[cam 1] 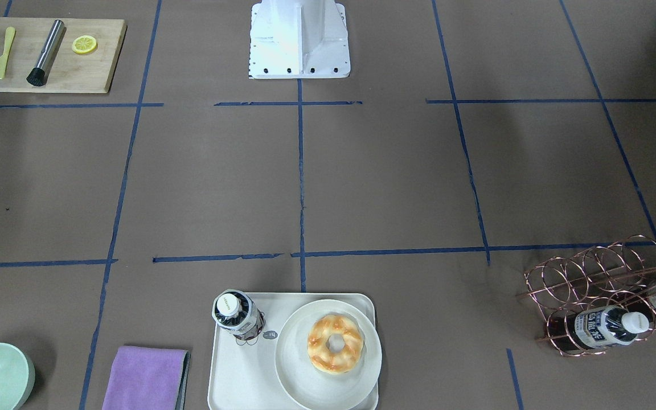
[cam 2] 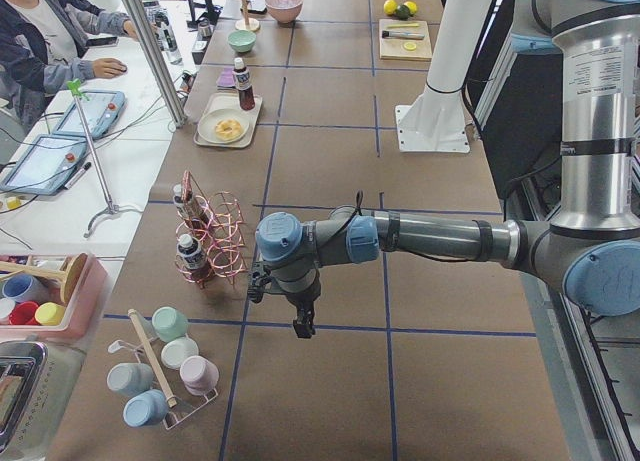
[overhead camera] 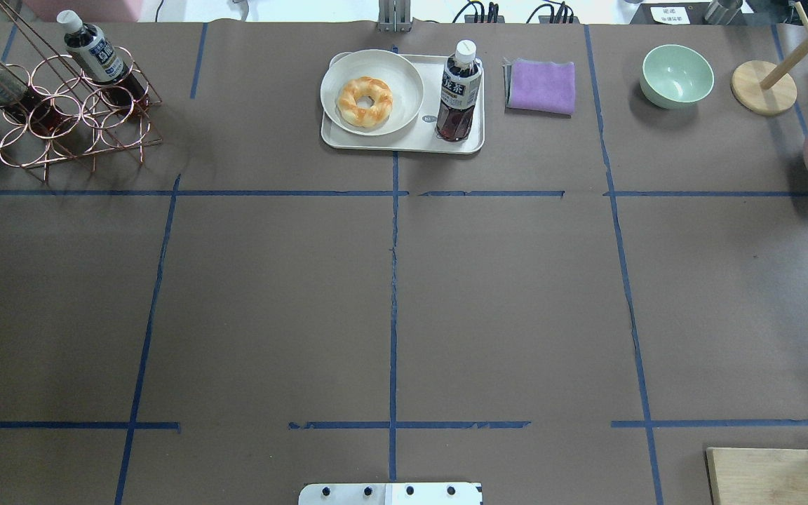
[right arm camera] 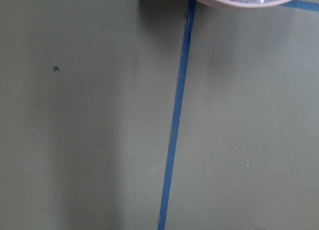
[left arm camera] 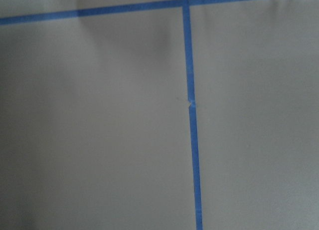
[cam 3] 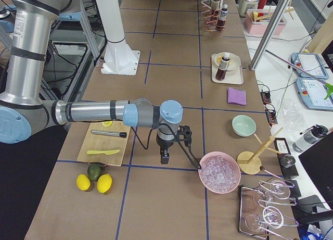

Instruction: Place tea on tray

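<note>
Overhead exterior view has the tea [overhead camera: 458, 91] upright, long axis vertical, on the tray [overhead camera: 411, 142] beside the plate [overhead camera: 407, 84]; placement looks done. The left end effector [cam 2: 300, 327] and right end effector [cam 3: 165, 159] hang over opposite tabletop [overhead camera: 516, 294] ends, well apart from it, neither clearly nearer. These 2 are wide open; nothing shows in either.

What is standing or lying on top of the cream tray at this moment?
On the tray stand an upright tea bottle and a round white plate, which carries a doughnut. The plate hides the tray floor under it, so nothing can be told there.
</note>
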Action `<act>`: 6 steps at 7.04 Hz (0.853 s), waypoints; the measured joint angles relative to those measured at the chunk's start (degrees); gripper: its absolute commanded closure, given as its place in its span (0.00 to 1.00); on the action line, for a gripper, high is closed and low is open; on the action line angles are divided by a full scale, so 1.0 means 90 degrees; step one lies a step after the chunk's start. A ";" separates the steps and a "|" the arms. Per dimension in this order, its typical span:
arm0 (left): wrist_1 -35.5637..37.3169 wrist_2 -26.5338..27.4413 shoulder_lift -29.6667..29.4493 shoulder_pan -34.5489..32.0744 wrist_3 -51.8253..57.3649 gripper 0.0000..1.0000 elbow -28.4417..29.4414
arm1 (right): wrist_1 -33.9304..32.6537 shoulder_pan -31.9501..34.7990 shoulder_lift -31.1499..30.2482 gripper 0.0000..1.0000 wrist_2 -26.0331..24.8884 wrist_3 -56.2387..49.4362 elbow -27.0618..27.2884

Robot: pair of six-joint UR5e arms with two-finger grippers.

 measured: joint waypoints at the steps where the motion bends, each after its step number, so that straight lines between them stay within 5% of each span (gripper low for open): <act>1: 0.0001 0.0006 0.0027 -0.0012 -0.0001 0.00 -0.0047 | 0.0148 0.0002 0.0011 0.00 0.0009 0.0190 0.0009; 6: 0.0002 0.0255 0.0065 -0.0020 -0.0002 0.00 -0.0133 | 0.0301 0.0003 0.0024 0.00 0.0018 0.0298 -0.0003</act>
